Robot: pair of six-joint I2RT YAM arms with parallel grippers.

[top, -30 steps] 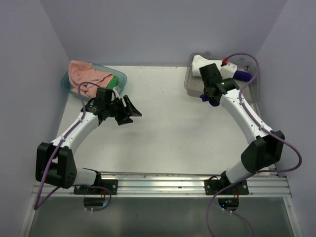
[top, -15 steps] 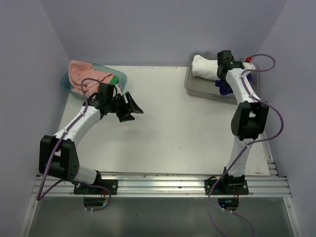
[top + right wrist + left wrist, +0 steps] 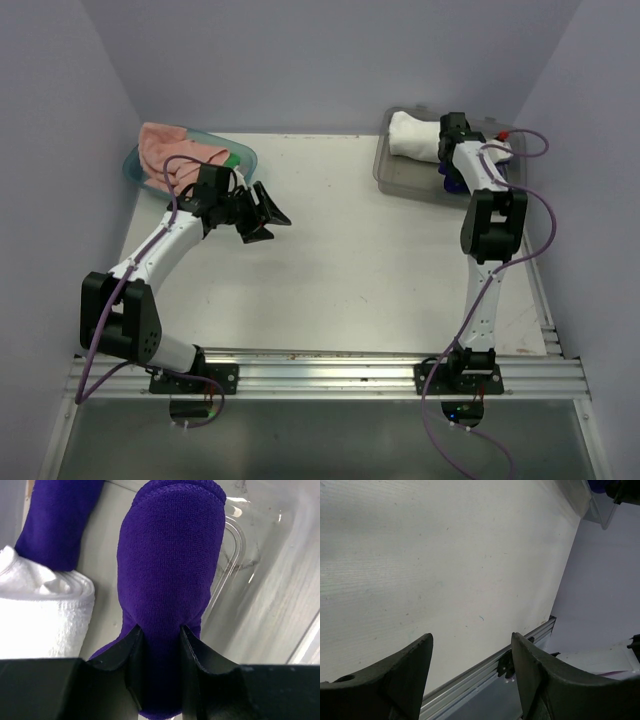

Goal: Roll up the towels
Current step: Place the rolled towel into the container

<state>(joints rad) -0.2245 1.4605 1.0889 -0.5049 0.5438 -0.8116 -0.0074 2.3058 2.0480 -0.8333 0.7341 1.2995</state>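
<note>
Lavender walls (image 3: pixel 330 60) around a white table (image 3: pixel 340 260) with metal front rail (image 3: pixel 330 362).

A pale, lightly scuffed counter (image 3: pixel 340 250) fills the middle. A teal bin (image 3: pixel 131 168) sits at its far left corner and a clear plastic bin (image 3: pixel 383 162) at its far right. A metal rail (image 3: pixel 330 372) runs along the near edge. Lavender walls (image 3: pixel 330 60) enclose three sides.

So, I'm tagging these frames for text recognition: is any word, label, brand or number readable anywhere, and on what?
None can be read. No lettering shows on the purple towel, the white towel, the pink towel, the clear bin or the table.
</note>
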